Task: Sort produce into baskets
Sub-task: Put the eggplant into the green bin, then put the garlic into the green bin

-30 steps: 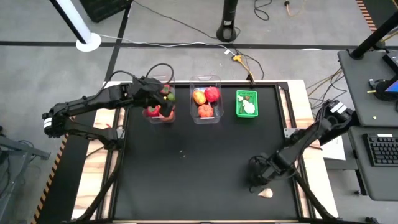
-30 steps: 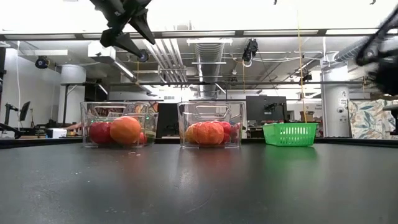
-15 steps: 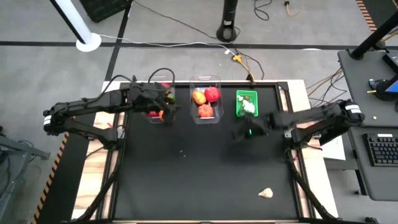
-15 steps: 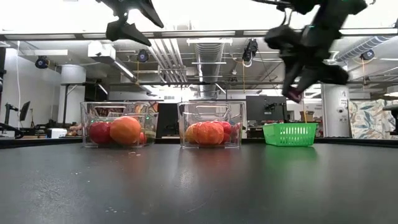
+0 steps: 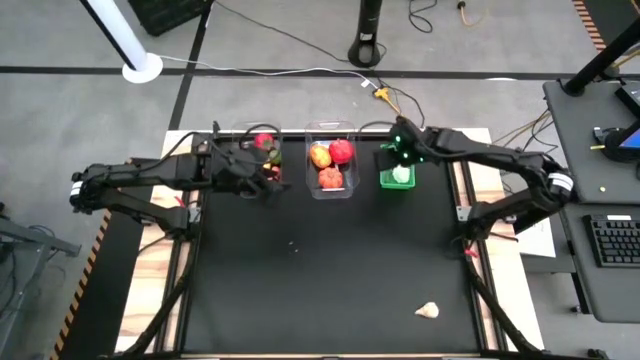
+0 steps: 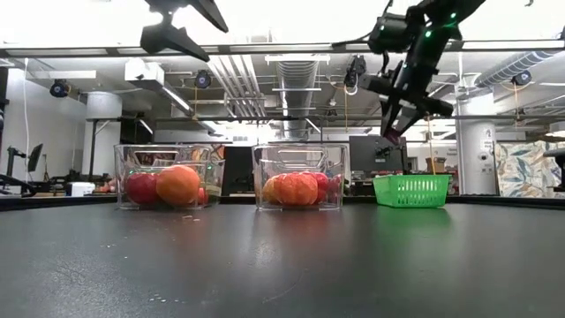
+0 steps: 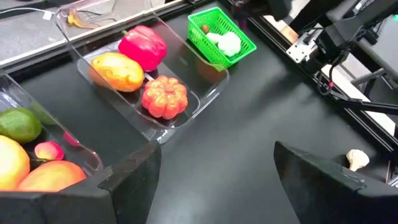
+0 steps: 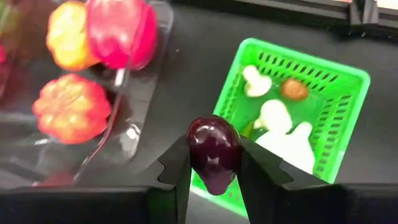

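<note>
My right gripper (image 5: 401,152) hangs above the green mesh basket (image 5: 397,178), shut on a dark purple piece of produce (image 8: 214,149). White garlic-like pieces (image 8: 278,121) and a small brown piece lie in that basket. The middle clear tub (image 5: 331,190) holds a red pepper (image 7: 143,46), a yellow-orange piece and an orange pumpkin (image 7: 164,96). The left clear tub (image 5: 240,190) holds red, orange and green pieces. My left gripper (image 7: 214,168) hangs open above the left tub's near end (image 6: 181,26), holding nothing. My right gripper pinches the purple piece by its two sides (image 8: 194,154) between its two fingers. The fingers slant down from above. The piece is lifted clear, over the green basket's near end, and its lower end sticks out past the fingertips.
One white garlic-like piece (image 5: 427,310) lies alone on the black table near its near right corner, also seen in the left wrist view (image 7: 356,158). The three baskets stand in a row along the far edge. The black mat in front of them is bare but for that white piece.
My right gripper has swung from the near right of the table, beside the loose garlic piece, up and toward the far edge until it hangs over the green basket, carrying the purple piece. My left gripper has drifted a little toward the near edge over the left tub.
</note>
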Motion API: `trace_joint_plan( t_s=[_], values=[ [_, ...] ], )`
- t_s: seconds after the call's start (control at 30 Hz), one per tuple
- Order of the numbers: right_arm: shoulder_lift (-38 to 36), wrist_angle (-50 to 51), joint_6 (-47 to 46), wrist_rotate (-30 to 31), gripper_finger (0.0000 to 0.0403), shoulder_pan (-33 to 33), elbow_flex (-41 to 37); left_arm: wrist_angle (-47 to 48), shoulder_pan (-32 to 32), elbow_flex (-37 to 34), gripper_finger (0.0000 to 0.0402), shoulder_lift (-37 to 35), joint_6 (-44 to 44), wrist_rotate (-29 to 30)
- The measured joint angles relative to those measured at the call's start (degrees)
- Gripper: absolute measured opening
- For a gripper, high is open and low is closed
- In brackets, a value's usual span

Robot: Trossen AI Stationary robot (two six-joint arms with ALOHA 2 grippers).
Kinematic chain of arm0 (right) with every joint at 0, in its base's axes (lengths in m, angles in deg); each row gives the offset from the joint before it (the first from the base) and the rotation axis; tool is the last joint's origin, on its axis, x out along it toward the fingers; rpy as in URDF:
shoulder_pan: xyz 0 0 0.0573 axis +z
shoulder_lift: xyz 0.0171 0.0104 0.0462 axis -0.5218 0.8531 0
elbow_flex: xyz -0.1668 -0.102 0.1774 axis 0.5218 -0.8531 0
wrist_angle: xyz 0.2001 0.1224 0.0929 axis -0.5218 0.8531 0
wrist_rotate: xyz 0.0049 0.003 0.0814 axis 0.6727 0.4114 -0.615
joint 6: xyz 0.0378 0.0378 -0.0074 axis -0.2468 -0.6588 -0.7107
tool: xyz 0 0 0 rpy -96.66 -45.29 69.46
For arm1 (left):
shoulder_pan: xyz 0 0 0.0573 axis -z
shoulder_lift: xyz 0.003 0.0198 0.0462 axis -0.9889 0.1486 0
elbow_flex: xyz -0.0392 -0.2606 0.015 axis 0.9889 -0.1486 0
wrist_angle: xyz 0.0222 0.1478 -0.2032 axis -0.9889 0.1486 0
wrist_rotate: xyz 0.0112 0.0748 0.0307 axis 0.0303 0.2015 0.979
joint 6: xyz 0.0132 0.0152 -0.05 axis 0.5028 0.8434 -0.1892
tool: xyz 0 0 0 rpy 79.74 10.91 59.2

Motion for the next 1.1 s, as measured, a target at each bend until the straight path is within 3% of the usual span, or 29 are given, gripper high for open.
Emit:
trace_joint_plan(
  t_s=[0.47, 0.57, 0.7, 0.9, 1.1],
  values=[
    [6.26, 0.57, -0.82, -2.88, 0.0209, -3.08, 1.01, 0.21, 0.57, 0.00, 0.0292, 0.00, -1.09, 0.82],
    [5.53, 1.21, 0.51, -5.25, 0.0223, -3.04, 1.70, 0.36, 0.57, 0.00, 0.0292, 0.00, -1.09, 0.82],
    [3.21, 1.78, 3.76, -13.19, 0.0238, -1.92, 3.78, 1.01, 0.55, 0.00, 0.0292, 0.00, -0.70, 0.82],
    [-0.01, 4.93, 1.48, -18.12, 0.0249, 5.41, 7.94, 1.74, 0.52, 0.00, 0.0292, 0.00, 0.89, 0.81],
    [-0.69, 7.32, 3.26, -22.32, 0.0247, 17.86, 10.02, 1.63, 0.50, 0.00, 0.0292, 0.00, 3.19, 0.79]
  ],
)
